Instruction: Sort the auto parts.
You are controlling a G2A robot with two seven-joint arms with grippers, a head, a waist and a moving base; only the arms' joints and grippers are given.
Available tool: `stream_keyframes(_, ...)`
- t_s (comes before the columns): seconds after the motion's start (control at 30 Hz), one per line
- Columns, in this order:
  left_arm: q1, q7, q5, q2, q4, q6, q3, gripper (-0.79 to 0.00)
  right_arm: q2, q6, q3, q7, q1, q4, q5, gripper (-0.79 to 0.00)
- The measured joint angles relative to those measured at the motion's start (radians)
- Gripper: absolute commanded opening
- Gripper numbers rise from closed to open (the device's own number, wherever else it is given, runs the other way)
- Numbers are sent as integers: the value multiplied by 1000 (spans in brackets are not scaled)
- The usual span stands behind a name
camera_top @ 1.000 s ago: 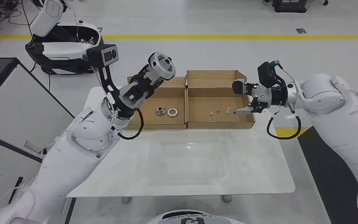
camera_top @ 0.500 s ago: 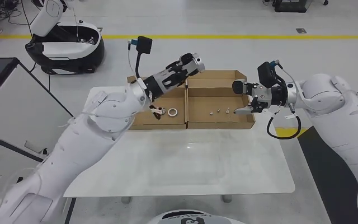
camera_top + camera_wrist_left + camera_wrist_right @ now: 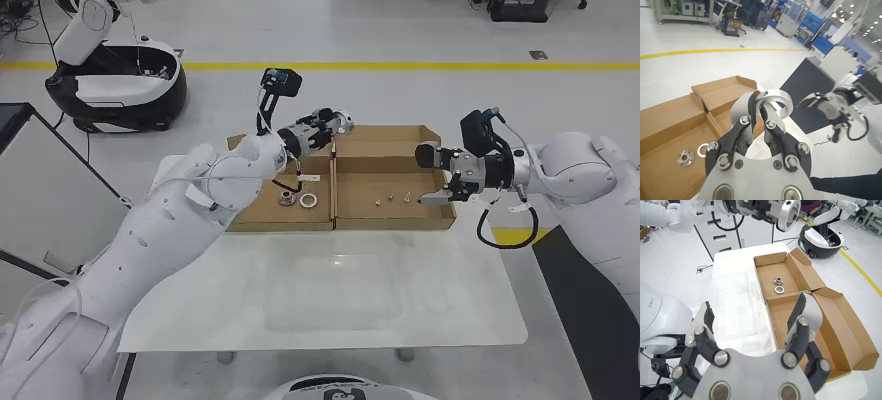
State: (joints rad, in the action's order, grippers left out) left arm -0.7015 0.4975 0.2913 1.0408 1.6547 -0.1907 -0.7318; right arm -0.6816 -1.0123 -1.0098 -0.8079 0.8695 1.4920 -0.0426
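On the counter, a flange and a washer are lying in the left box, small fasteners in the right box, beside whose end the right tool is hanging wide open. Farther back, the left tool is clamping a steel collar above the boxes' far flaps; seemingly the last part is awaiting its drop.

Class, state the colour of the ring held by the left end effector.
Silver; the ring shows best in the left wrist view.
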Motion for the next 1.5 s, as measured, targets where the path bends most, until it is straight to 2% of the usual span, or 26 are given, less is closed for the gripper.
stream_keyframes(0.23,5,125,126,-9,-27,-59,-27,-785,0,0,0,0,0,0,0,0)
stream_keyframes(0.53,2,346,272,-34,-76,-45,-76,-785,0,0,0,0,0,0,0,0)
stream_keyframes(0.8,-19,495,354,-37,-148,-16,-52,-785,0,0,0,0,0,0,0,0)
stream_keyframes(1.1,-14,544,436,-9,-262,16,22,-785,0,0,0,0,0,0,0,0)
stream_keyframes(1.5,54,531,489,73,-463,61,142,-785,0,0,0,0,0,0,0,0)
